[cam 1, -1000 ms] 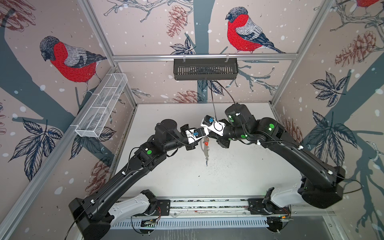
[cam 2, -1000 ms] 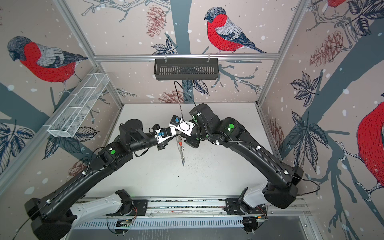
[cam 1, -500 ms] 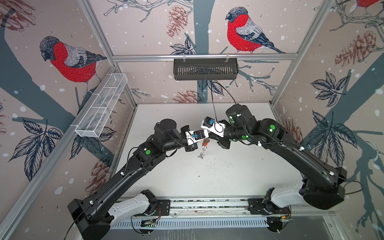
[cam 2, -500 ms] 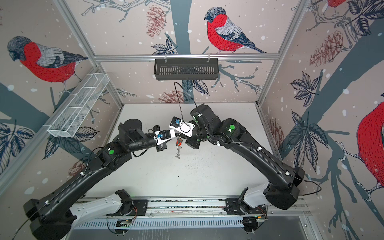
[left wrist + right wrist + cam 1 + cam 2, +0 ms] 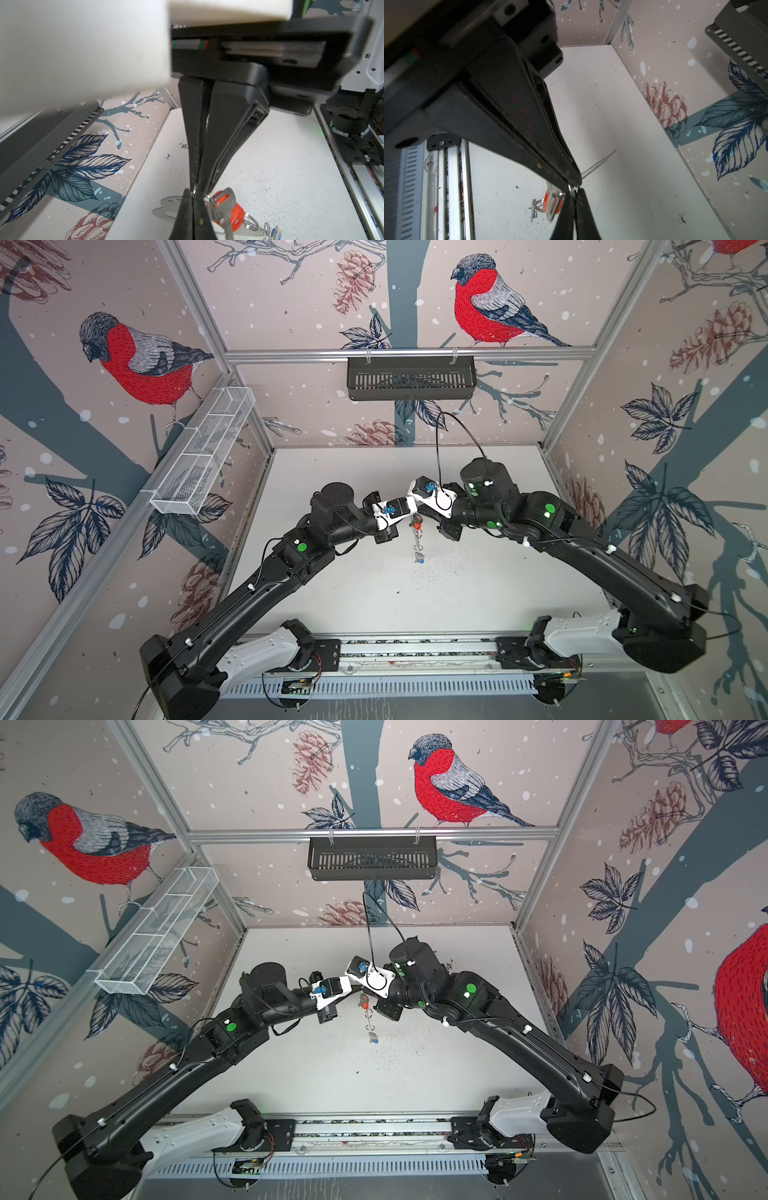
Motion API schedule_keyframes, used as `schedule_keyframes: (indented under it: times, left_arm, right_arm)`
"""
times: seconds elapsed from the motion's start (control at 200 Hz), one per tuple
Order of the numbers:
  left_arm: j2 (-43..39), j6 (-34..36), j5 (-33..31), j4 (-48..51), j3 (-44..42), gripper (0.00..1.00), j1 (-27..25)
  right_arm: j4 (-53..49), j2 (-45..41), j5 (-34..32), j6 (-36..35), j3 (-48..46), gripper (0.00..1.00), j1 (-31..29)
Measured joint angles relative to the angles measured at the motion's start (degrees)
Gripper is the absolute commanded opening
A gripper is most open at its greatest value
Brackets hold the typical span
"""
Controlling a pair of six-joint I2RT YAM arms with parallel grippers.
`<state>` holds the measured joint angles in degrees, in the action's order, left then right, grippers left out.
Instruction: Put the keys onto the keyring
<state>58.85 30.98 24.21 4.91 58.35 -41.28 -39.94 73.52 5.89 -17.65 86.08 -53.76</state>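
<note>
The keys hang in one string between both grippers above the white table. A silver key (image 5: 222, 205) with the red-orange tag (image 5: 417, 523) is on top, linked rings (image 5: 251, 222) follow, and the blue tag (image 5: 419, 559) is lowest. My left gripper (image 5: 193, 194) is shut on the small metal ring (image 5: 194, 189) at the top of the string. My right gripper (image 5: 575, 196) meets it tip to tip and pinches the same ring (image 5: 571, 189), its fingers a hair apart. The grey see-through keyring (image 5: 165, 207) shows behind my left fingers; I cannot tell whether it hangs or lies flat.
A black slotted basket (image 5: 411, 377) hangs on the back wall. A white wire basket (image 5: 208, 452) is on the left wall. The arm base rail (image 5: 415, 649) runs along the front edge. Patterned walls close the table (image 5: 374, 593) on three sides.
The left gripper's jaws have closed. The key string was bunched up short half a second ago and now hangs out long again. Both arms stay about where they were.
</note>
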Motion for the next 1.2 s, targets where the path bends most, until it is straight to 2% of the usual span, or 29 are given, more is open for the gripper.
schedule_keyframes:
  times: [0.185, 0.305, 0.42, 0.54, 0.755, 0.961, 1.106, 1.201]
  left_arm:
    - [0.3, -6.2, -3.7, -5.8, -2.1, 0.0, 0.0]
    - [1.2, -10.7, -8.0, -8.8, -2.3, 0.0, 0.0]
    - [2.2, -14.7, -11.4, -9.3, -1.7, 0.0, 0.0]
    - [2.5, -17.7, -14.2, -9.0, -0.2, 0.0, -0.2]
    - [1.8, -20.1, -15.4, -9.1, -0.6, 0.0, -1.5]
    - [2.9, -20.0, -16.7, -8.8, -0.6, 0.0, -4.3]
    - [3.0, -20.0, -18.2, -8.6, -0.6, 0.0, -4.9]
    - [2.8, -20.0, -18.9, -8.9, -0.8, 0.0, -4.9]
  right_arm:
    - [9.9, -5.7, -4.4, 2.9, -8.6, 0.33, -0.2]
    - [16.7, -9.8, -8.6, 4.9, -15.7, 0.34, -0.2]
    - [25.2, -13.8, -12.0, 7.0, -23.1, 0.38, -0.6]
    - [32.6, -16.4, -12.5, 8.3, -28.7, 0.42, -0.7]
    - [39.6, -14.2, -10.3, 8.4, -29.3, 0.45, -1.0]
    - [42.8, -10.7, -8.9, 8.4, -27.7, 0.44, -1.3]
    - [44.6, -9.1, -10.8, 8.5, -27.3, 0.38, -1.3]
    - [44.7, -8.8, -12.8, 8.7, -26.9, 0.3, -1.2]
